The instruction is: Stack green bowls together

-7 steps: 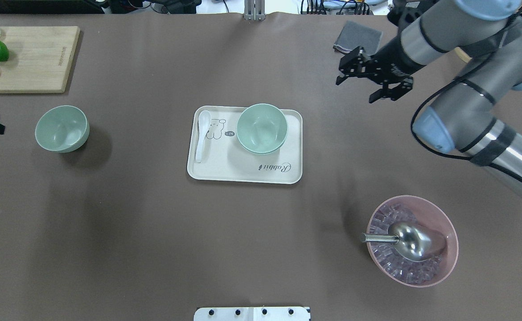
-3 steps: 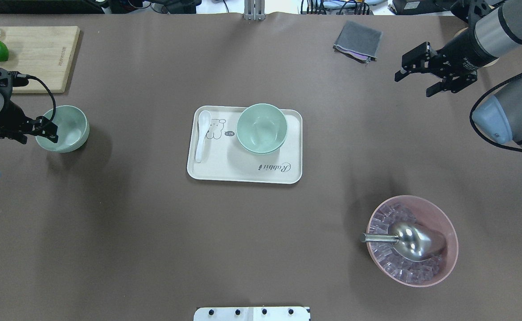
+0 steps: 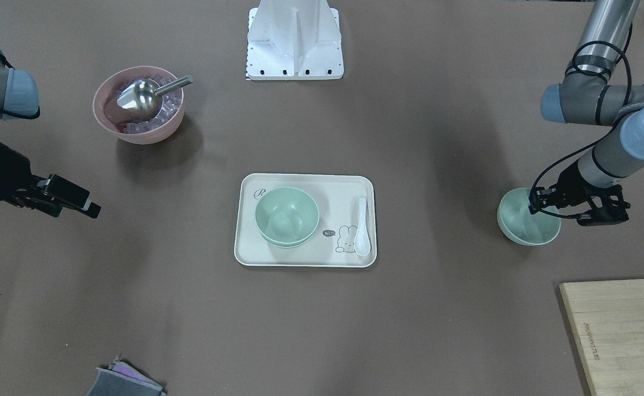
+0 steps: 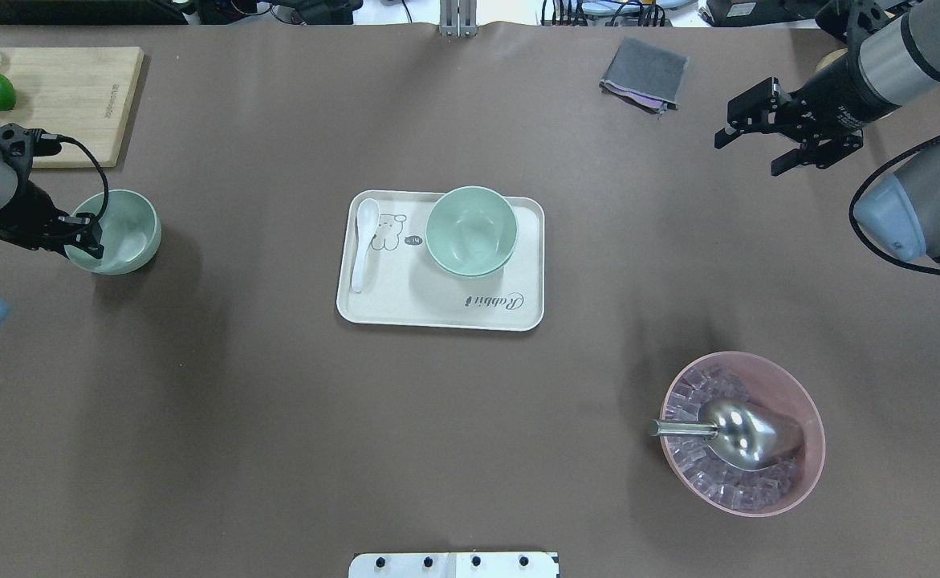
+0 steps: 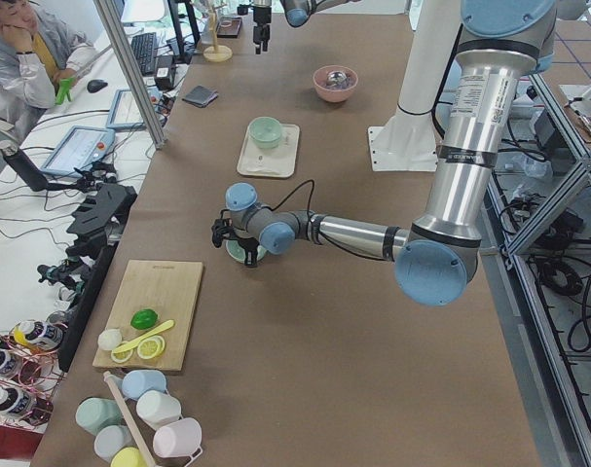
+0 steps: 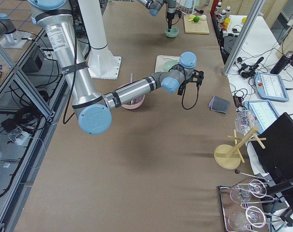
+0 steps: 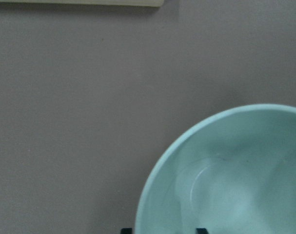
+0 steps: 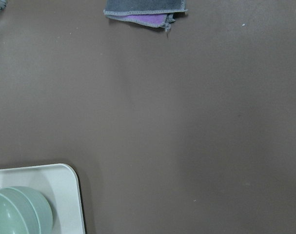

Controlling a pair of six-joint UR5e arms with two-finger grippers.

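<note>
Two pale green bowls (image 4: 470,230) sit nested on the cream tray (image 4: 437,309); both rims show in the right wrist view (image 8: 18,212). A third green bowl (image 4: 120,233) stands alone on the table at the left. My left gripper (image 4: 84,235) is open at this bowl's left rim. In the left wrist view its fingertips (image 7: 126,230) straddle the rim, one outside and one inside the bowl (image 7: 235,185). My right gripper (image 4: 746,152) is open and empty, high over the far right of the table, well away from the tray.
A white spoon (image 4: 365,241) lies on the tray's left side. A pink bowl (image 4: 807,401) with ice and a metal scoop (image 4: 738,433) stands front right. A grey cloth (image 4: 644,71) lies far right, and a cutting board (image 4: 60,104) with fruit far left.
My left arm has come in from the left edge and set its gripper at the lone bowl's rim. My right arm has moved a little further toward the far right.
</note>
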